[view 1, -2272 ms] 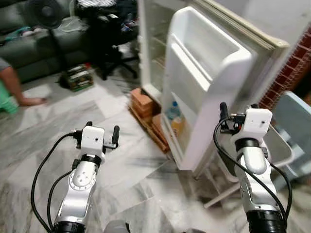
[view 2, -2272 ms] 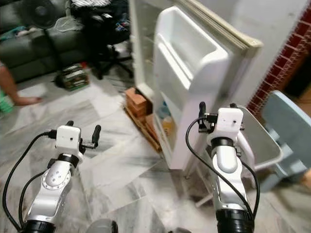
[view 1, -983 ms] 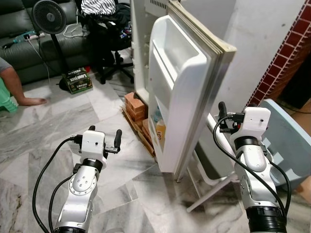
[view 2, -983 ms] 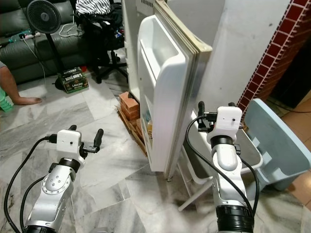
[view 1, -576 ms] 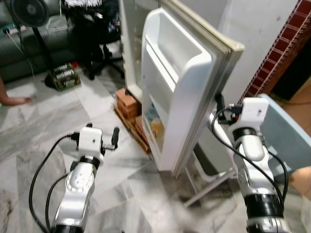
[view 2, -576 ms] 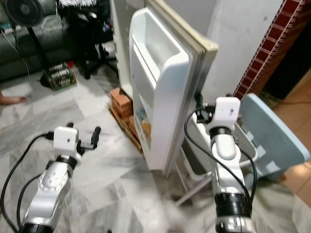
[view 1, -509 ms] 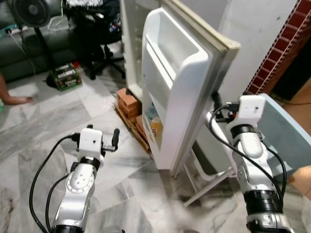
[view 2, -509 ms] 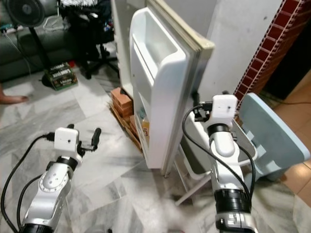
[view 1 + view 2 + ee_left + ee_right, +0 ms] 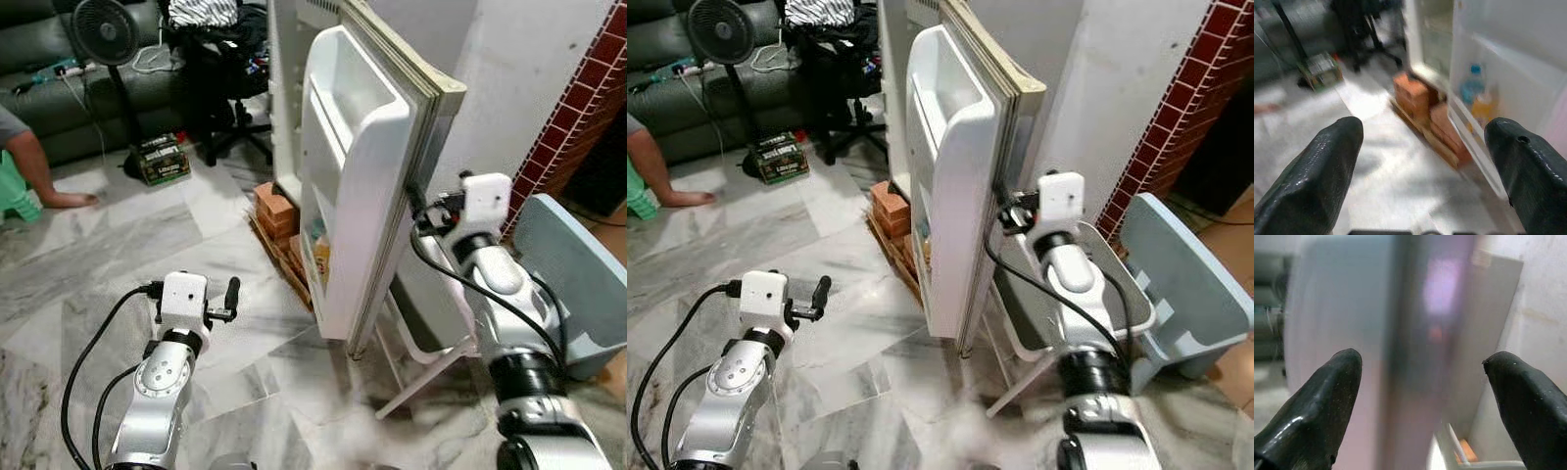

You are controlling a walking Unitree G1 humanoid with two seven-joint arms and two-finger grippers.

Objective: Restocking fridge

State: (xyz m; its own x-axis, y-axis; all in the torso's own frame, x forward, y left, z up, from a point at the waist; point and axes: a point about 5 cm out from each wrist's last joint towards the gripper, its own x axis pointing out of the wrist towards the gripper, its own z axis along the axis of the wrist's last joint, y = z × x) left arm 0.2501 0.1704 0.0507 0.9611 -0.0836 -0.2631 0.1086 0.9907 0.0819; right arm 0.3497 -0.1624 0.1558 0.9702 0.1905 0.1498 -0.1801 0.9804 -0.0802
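Left gripper (image 9: 220, 294) held low over the marble floor (image 9: 118, 255), fingers spread wide, nothing gripped; fridge door (image 9: 358, 176) stands open ahead, bottles (image 9: 1476, 95) seen in its lower shelf; right gripper (image 9: 1004, 217) raised at the door's outer edge, fingers wide apart, contact cannot be told.

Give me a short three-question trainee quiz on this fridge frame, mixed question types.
1. True or false: the right claw is at the outer edge of the open white fridge door.
2. Which items sit in the door's lower shelf? A) blue-capped clear bottle and an orange-yellow container B) eggs C) a metal pan
3. Fill in: the left claw hovers over the ____ floor, holding nothing.

Key: 1 true; 2 A; 3 marble.
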